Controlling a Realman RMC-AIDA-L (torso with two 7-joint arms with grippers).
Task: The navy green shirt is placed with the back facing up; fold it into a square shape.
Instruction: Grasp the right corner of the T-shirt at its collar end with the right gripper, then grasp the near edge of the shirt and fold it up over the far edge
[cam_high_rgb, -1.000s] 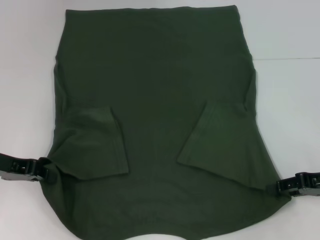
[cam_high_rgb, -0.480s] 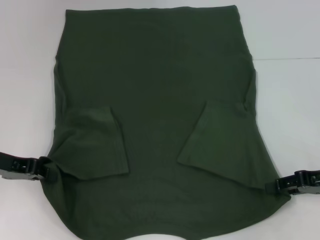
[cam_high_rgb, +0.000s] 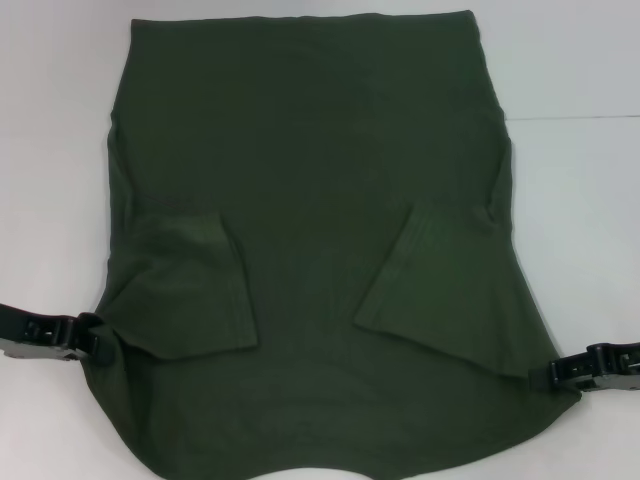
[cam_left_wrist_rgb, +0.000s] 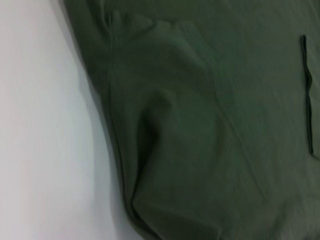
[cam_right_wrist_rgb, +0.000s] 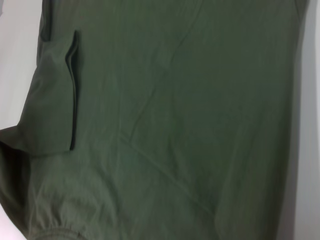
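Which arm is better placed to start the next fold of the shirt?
Neither clearly. The left gripper is at the navy green shirt's left edge, the right gripper at its right edge, both near the shoulders. The next fold probably needs both lifting together.

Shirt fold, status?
Left gripper at the shirt's near left edge, right gripper at its near right edge. Shirt flat on the white table, both sleeves folded inward. Nothing in the way.

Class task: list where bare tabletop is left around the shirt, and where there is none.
Bare table lies left of the navy green shirt, and right of it. Crowded: the near corners, where the left gripper and right gripper meet the cloth.
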